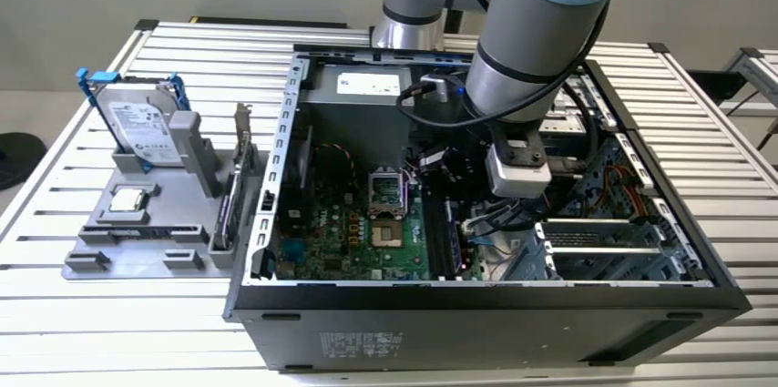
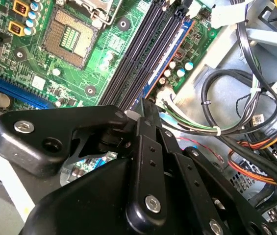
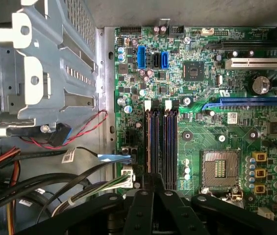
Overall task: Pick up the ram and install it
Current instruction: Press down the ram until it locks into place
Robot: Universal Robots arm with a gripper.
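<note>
**Exterior view**
- Surface [image 1: 122, 314]: pale metal slats running across, carrying everything listed here.
- Room: plain light wall behind. A second slatted bench [image 1: 760, 77] stands at the exterior view's right, and a dark round base [image 1: 13, 155] sits on the floor at its left.
- Computer case [image 1: 486, 323]: black, lying on its side with the open side up, in the middle of the surface.
- Motherboard [image 1: 328, 232]: green, flat on the bottom of the case.
- Arm [image 1: 535, 50]: grey tube with blue joint caps, reaching down into the case from behind.
- Fixture tray [image 1: 158, 250]: grey, just beside the case on the exterior view's left. It holds an upright hard drive [image 1: 137, 127] in a blue frame, a square silver CPU chip [image 1: 129, 200] and an upright expansion card [image 1: 240, 178].
- Ram [image 1: 453, 234]: a dark blue strip on edge in the slot row below the wrist. I cannot tell it from the slot with certainty.

**Second wrist view**
- Gripper [image 2: 148, 104]: black linkages with the fingers [image 2: 150, 147] drawn together. The tips hang over the near end of the memory slots [image 2: 143, 54]. I cannot tell whether a thin board lies between the fingers.
- CPU socket [image 2: 72, 36]: open, beside the slots.
- Cables [image 2: 246, 112]: black, red and yellow bundles on the other side of the slots.

**First wrist view**
- The fingers meet with no gap showing, in line with the slots, whose pale latches are at the far end.
- Drive cage [image 3: 45, 63]: perforated grey metal, next to the board edge.
</note>
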